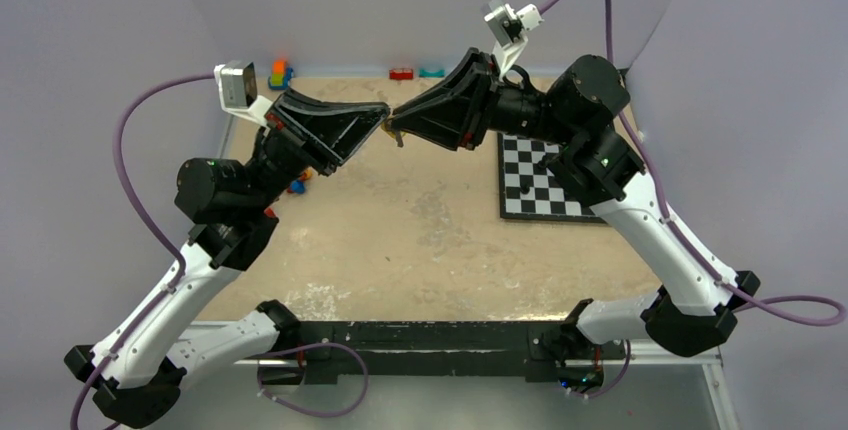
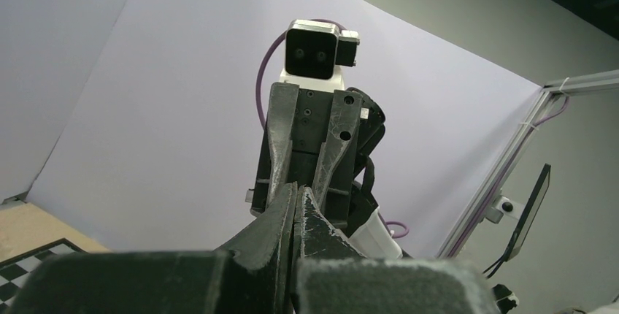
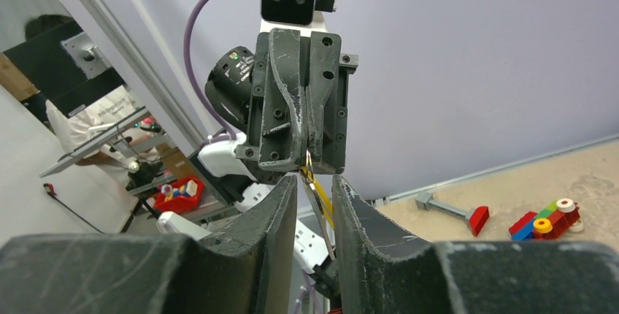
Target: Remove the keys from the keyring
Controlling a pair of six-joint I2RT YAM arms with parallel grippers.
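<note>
The keyring with its key point(image 3: 321, 201) hangs in mid-air between the two hands, high above the tan table point(image 1: 420, 240) in the upper middle of the overhead view. There it appears only as a small yellowish speck point(image 1: 396, 134) where the two tips meet.

Left hand point(image 3: 306, 150): clenched, fingers pressed flat together. The keyring point(image 3: 309, 164) hangs from its tips, and the silver-grey key dangles below it with the blade pointing downward. The left wrist view confirms the fingers point(image 2: 281, 215) are shut with no gap; the keyring and key cannot be made out there.

Right hand point(image 3: 315, 208): released, fingers apart. It faces the left hand tip to tip. The key hangs in the gap between its two fingers, with space visible on both sides; no contact can be confirmed.

Other items: a black-and-white checkerboard point(image 1: 540, 185) lies flat on the right side of the table, under the right arm. Coloured toy blocks point(image 3: 544, 220) sit at the lower right of the right wrist view, well apart from both hands.
</note>
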